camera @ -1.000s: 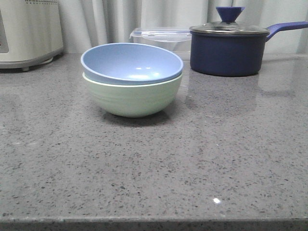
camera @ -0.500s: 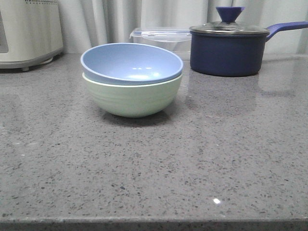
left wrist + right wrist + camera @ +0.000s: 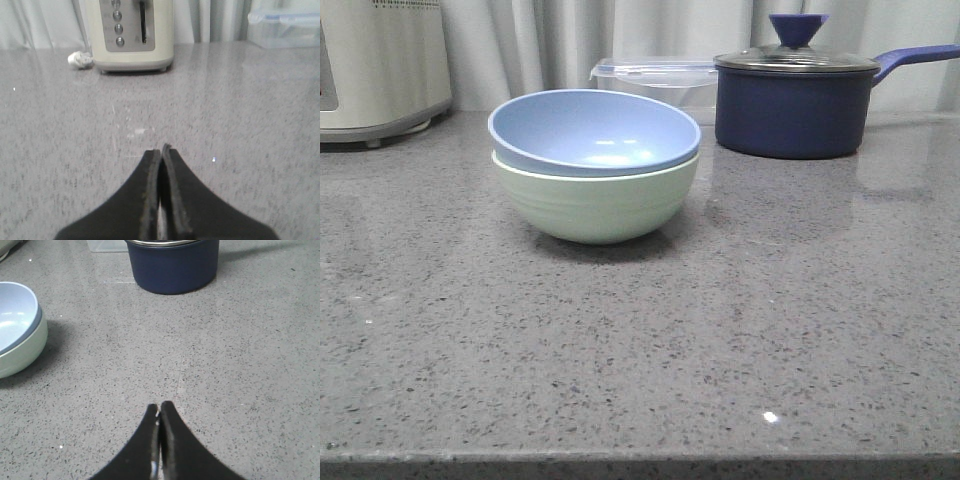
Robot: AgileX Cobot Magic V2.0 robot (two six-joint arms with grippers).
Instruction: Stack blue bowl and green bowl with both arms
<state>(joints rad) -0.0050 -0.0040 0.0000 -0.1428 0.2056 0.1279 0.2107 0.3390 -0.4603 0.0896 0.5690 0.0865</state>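
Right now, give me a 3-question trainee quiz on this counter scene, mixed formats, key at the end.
1. True or false: the blue bowl sits nested inside the green bowl.
2. Multiple choice: the left claw is A) shut on the blue bowl, B) shut and empty above bare counter, C) wide open.
3. Fill in: the right claw is shut, and the dark navy thing beyond it is a lidded ____.

Key: 1 true; 2 B; 3 pot.
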